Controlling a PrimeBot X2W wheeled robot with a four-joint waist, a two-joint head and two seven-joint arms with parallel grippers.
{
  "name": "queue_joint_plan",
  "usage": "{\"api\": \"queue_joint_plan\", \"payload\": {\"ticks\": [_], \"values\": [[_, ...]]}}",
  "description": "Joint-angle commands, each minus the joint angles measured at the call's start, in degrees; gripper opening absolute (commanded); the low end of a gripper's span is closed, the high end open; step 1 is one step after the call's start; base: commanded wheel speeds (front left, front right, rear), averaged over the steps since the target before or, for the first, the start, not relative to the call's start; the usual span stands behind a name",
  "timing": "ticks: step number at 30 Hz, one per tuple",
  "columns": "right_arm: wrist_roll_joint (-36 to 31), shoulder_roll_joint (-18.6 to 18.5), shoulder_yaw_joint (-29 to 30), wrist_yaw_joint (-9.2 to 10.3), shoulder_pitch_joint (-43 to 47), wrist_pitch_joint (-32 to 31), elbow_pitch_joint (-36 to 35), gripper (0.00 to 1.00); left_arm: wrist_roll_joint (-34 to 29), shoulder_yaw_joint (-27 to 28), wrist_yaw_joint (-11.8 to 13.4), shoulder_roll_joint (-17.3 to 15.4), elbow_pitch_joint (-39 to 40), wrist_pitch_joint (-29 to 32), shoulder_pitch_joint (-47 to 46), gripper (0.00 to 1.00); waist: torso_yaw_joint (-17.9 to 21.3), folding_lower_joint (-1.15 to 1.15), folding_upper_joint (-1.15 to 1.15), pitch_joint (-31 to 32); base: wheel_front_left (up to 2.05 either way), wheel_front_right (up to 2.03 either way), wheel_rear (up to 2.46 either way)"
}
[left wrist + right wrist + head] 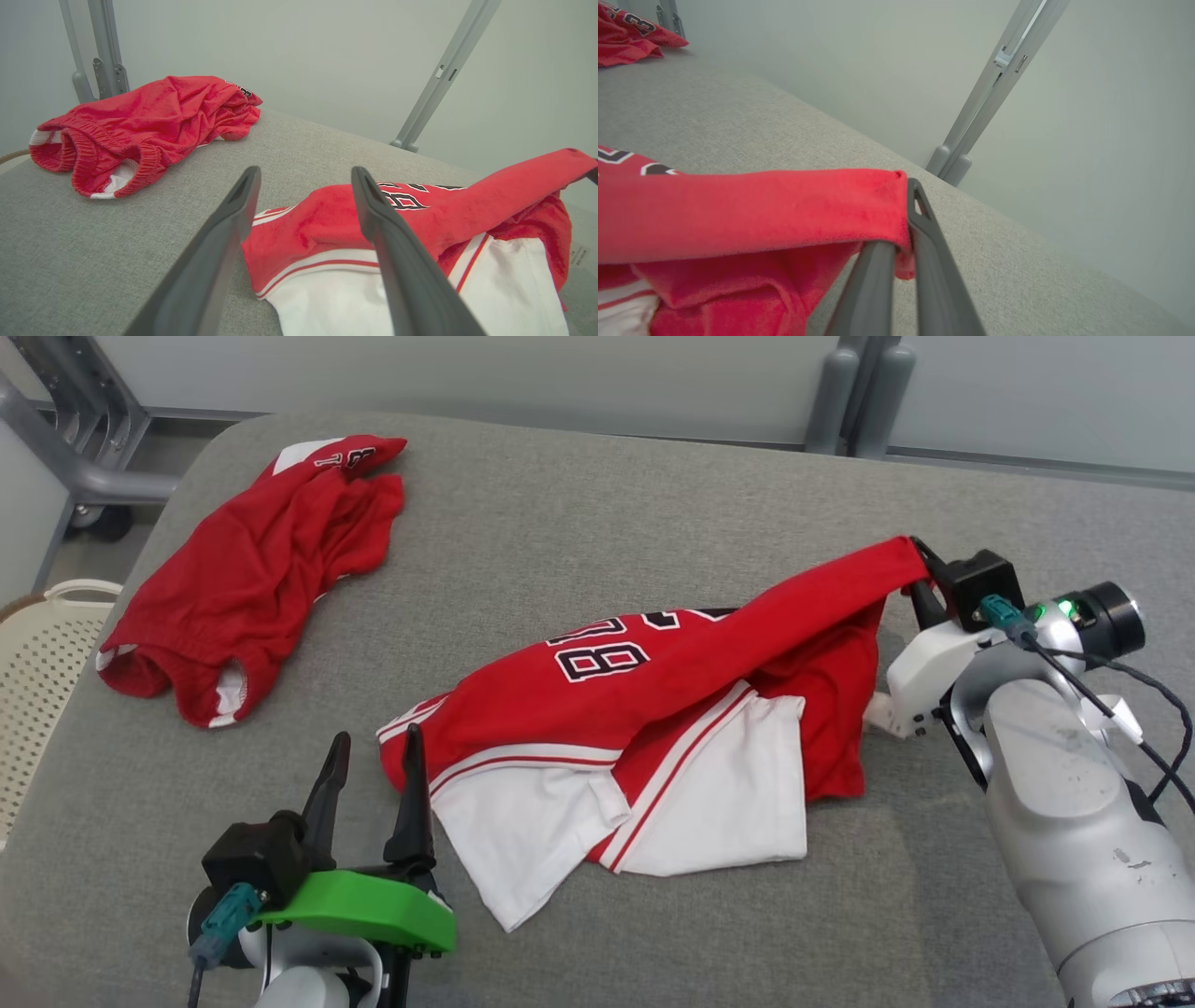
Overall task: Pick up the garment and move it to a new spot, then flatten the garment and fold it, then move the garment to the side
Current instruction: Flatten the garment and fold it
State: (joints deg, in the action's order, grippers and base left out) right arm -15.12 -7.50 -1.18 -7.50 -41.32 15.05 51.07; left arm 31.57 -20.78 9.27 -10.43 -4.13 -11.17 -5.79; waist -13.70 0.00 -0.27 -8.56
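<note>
The garment [653, 709] is a red and white jersey with black numerals, lying crumpled in the middle of the grey padded table [579, 523]. My right gripper [917, 569] is shut on the garment's red upper edge and holds that strip lifted and stretched to the right. In the right wrist view the fingers [924, 242] pinch the red cloth [784, 205] between them. My left gripper [373, 770] is open with nothing between its fingers, held above the table near the garment's lower left corner. In the left wrist view that corner [299, 233] lies between the spread fingers [233, 219].
A second red garment [261, 569] lies bunched at the table's far left. A cream perforated basket [37, 672] stands off the table's left edge. Grey metal frame legs [859, 392] rise behind the table against the pale wall.
</note>
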Motion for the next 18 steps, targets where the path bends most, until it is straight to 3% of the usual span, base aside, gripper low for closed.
{"api": "queue_joint_plan", "payload": {"ticks": [1,6,11,18], "values": [[0.33,-0.38,-0.12,0.02,-0.46,0.18,-0.71,0.0,-0.08,-0.01,0.1,-0.39,0.02,-0.03,0.54,1.0,1.57,0.0,0.27,0.93,0.0,0.0,0.0],[2.74,-0.99,-2.67,0.02,-0.2,0.2,-12.23,0.0,0.25,-0.18,0.49,-0.78,0.34,0.42,1.78,1.0,5.7,0.0,0.27,2.39,0.0,0.0,0.0],[4.84,-1.11,-3.25,0.02,9.34,0.2,-20.86,0.0,0.59,-0.37,0.86,-0.94,0.62,0.87,3.03,1.0,9.87,0.0,0.27,3.59,0.0,0.0,0.0],[6.09,-0.08,0.63,0.02,24.26,0.21,-21.53,0.0,0.51,-0.68,1.31,-1.6,1.0,1.68,3.68,1.0,13.89,0.0,0.27,4.13,0.0,0.0,0.0]]}}
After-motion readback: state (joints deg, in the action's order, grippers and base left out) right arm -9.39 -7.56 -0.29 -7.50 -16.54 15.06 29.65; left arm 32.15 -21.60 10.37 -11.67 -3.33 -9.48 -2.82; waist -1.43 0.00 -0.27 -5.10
